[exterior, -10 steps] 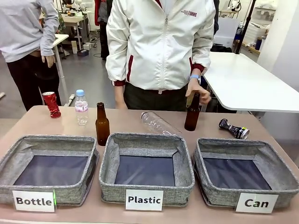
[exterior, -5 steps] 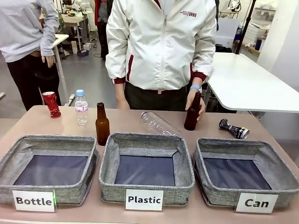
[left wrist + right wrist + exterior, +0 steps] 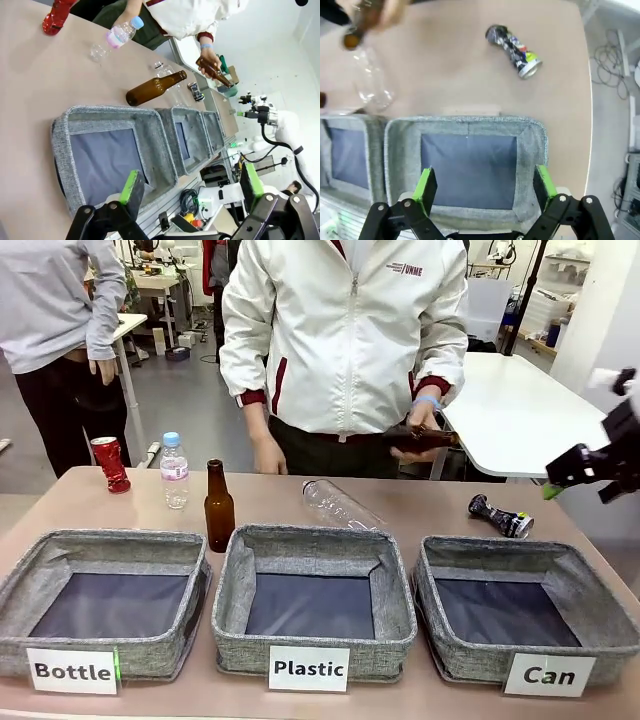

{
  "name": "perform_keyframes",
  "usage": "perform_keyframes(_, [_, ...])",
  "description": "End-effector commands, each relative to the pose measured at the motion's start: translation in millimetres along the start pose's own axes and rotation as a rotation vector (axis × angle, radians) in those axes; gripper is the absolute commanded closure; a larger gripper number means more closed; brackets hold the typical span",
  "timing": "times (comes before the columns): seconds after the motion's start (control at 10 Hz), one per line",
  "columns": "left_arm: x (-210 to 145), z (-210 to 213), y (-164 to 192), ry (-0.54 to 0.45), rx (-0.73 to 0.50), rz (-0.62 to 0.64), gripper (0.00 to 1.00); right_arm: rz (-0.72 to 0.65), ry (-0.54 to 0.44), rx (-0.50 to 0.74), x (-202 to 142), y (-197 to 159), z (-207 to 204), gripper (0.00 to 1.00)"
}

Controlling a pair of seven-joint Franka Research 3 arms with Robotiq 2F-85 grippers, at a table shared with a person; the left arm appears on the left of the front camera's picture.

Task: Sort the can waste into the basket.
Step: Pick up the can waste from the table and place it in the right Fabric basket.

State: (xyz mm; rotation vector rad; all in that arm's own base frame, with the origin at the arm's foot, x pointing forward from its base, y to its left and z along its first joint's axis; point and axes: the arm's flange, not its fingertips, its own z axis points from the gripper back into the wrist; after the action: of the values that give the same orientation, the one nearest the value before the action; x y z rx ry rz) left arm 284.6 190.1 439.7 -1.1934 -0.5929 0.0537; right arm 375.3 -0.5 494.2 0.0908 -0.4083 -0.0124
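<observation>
Right wrist view: our right tool [image 3: 485, 184] hangs wide open and empty over the basket [image 3: 470, 122]; the dark crushed can [image 3: 514, 45] lies on the tabletop [image 3: 445, 65] ahead of the tool. We judge it light, thin-walled and slippery; grip across its crushed middle.

Dark can [image 3: 501, 517] behind Can basket [image 3: 520, 551]; person [image 3: 345, 340] holds bottle [image 3: 425, 438].

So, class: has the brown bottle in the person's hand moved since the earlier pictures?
Yes. The brown bottle has been lifted off the table, up and away from the dark can, now held sideways.
</observation>
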Motion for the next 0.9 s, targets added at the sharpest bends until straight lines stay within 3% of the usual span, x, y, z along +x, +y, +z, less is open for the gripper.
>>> perform_keyframes(0.0, [-0.2, 1.8, 0.4, -0.004, -0.018, -0.025, 0.00, -0.039, 0.047, -0.053, 37.6, 6.0, -22.0, 0.00])
perform_keyframes(0.5, [-0.2, 1.8, 0.4, -0.004, -0.018, -0.025, 0.00, -0.012, 0.120, -0.017, 103.8, 5.8, -85.4, 0.00])
perform_keyframes(0.6, [-0.2, 1.8, 0.4, -0.004, -0.018, -0.025, 0.00, -0.048, 0.109, 0.024, 107.6, 2.9, -86.1, 0.00])
perform_keyframes(0.7, [-0.2, 1.8, 0.4, -0.004, -0.018, -0.025, 0.00, -0.029, 0.113, -0.030, 87.0, 3.7, -85.2, 0.00])
perform_keyframes(0.8, [-0.2, 1.8, 0.4, -0.004, -0.018, -0.025, 0.00, -0.029, 0.113, -0.030, 87.0, 3.7, -85.2, 0.00])
